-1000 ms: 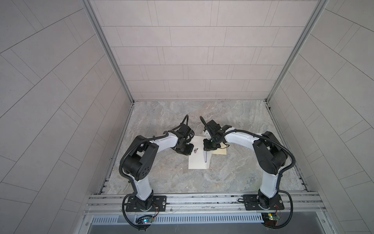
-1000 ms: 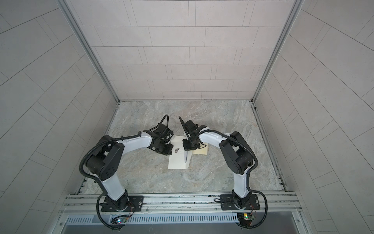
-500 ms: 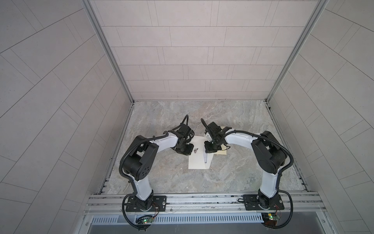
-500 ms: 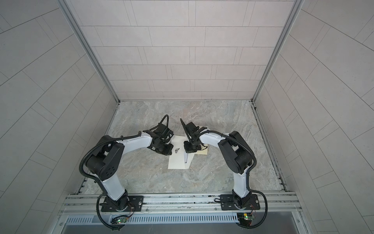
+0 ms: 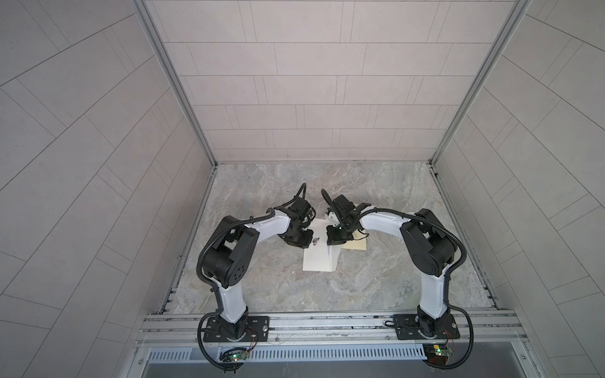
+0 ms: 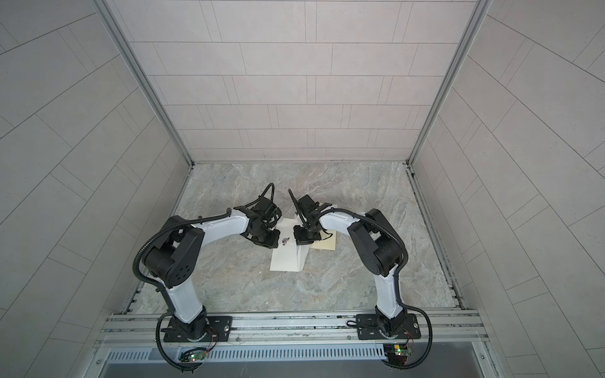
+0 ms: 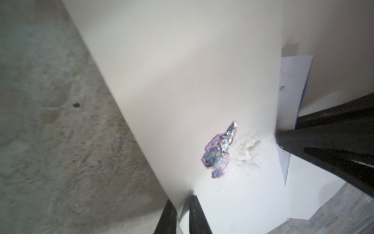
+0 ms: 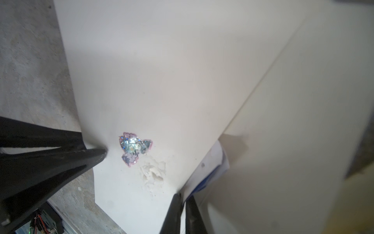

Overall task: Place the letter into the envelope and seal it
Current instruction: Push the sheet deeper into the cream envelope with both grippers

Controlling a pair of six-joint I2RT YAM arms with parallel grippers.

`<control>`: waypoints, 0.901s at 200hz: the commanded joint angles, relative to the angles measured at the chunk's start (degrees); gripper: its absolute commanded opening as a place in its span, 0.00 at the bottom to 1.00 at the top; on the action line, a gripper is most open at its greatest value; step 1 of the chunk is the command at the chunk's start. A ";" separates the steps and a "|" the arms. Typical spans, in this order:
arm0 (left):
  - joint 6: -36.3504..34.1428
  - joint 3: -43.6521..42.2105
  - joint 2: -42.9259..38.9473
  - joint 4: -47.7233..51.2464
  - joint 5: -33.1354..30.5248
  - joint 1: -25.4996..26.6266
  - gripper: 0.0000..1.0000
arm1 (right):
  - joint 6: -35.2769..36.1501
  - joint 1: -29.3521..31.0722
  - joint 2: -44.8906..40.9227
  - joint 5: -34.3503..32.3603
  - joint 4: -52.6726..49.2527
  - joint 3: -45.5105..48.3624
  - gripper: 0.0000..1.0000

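Item: white paper envelope [image 5: 319, 258] [image 6: 284, 258], held at the centre of the grey marbled tabletop [image 5: 360, 288]. On its face is a small holographic purple sticker [image 7: 219, 150] [image 8: 134, 146], with a torn, roughened patch [image 7: 245, 150] just beside it.

The left gripper [image 5: 304, 243] [image 7: 181, 199] is at the envelope's left edge, jaws narrow, with that edge pinched between them.

The right gripper [image 5: 334, 240] [image 8: 183, 196] is at the envelope's right side, across the sticker from the left gripper. Its jaws are narrow, closed partway along the long side of the blue-edged white paper letter [image 7: 291, 91] [image 8: 210, 172].

The letter is partly exposed, projecting from under the envelope's face. How far in it sits cannot be determined.

A cream rectangular sheet [image 5: 355, 244] [image 6: 327, 243] lies flat, touching the envelope's right side, partly beneath the right gripper.
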State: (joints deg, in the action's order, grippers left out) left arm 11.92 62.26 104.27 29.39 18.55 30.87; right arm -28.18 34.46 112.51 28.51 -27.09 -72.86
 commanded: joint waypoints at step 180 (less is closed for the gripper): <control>-1.72 0.09 3.13 -0.48 -2.86 1.13 0.00 | -7.60 -0.70 -0.78 -11.25 6.99 2.03 0.07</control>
State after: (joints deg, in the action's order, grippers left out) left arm 11.57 63.48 105.60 27.46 17.06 31.31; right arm -35.27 33.89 111.09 15.68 -21.91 -71.55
